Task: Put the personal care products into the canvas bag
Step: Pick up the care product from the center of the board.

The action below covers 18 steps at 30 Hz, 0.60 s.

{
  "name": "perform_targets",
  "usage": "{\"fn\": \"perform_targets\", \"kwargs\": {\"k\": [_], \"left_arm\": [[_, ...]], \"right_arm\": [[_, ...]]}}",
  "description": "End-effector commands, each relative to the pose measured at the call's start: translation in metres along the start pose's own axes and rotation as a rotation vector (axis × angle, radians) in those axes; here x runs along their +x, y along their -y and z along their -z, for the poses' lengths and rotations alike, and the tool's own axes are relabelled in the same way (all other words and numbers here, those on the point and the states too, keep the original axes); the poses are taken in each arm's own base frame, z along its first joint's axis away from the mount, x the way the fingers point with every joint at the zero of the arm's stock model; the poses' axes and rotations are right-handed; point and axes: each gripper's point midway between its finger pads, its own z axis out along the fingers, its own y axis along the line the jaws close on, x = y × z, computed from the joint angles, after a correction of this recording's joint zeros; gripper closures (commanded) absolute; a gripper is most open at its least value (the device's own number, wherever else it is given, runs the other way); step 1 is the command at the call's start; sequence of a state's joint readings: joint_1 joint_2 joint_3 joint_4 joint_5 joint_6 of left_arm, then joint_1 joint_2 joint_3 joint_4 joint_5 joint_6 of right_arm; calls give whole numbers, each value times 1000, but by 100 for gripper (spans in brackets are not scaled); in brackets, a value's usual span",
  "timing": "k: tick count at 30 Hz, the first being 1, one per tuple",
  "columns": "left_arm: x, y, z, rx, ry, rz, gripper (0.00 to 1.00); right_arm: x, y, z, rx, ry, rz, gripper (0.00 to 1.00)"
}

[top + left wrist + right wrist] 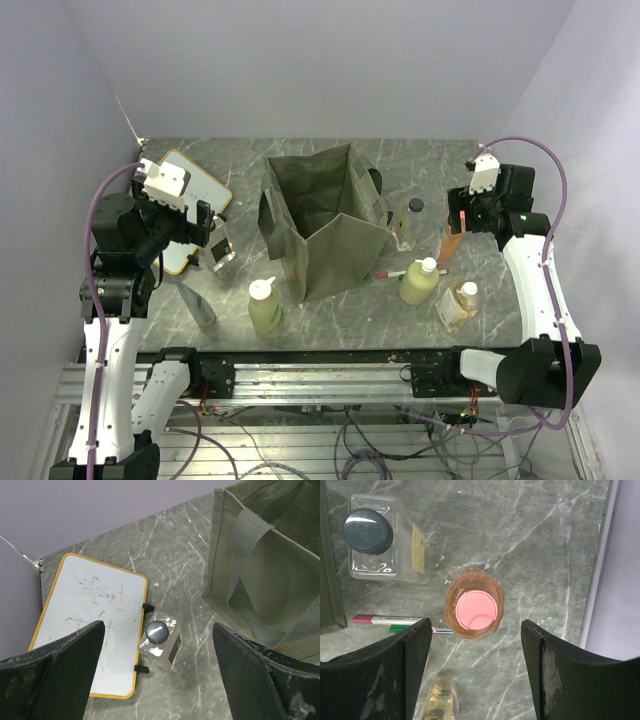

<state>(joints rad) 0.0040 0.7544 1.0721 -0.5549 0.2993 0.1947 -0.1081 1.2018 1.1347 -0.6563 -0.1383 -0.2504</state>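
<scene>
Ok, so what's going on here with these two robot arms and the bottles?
The right gripper hangs open straight over the slim orange bottle, one finger on each side, not gripping it. The left gripper hangs open above the black-lidded jar beside the whiteboard. The canvas bag stands between the arms, and both yellow-green bottles stand outside it.

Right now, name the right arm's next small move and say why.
Probably lower the right gripper straight down: its open jaws flank the slim orange bottle with the pink cap, which stands upright, centred between them, not yet gripped.
</scene>
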Motion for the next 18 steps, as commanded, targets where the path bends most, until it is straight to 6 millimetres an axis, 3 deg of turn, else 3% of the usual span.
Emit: {"fn": "perform_targets", "kwargs": {"k": [1,18], "left_arm": [[-1,2,0,19,7,-1,0],[-3,4,0,25,18,3,1]], "right_arm": [[-4,-2,-3,-26,17,1,29],[2,-3,-3,-31,-12,1,29]]}}
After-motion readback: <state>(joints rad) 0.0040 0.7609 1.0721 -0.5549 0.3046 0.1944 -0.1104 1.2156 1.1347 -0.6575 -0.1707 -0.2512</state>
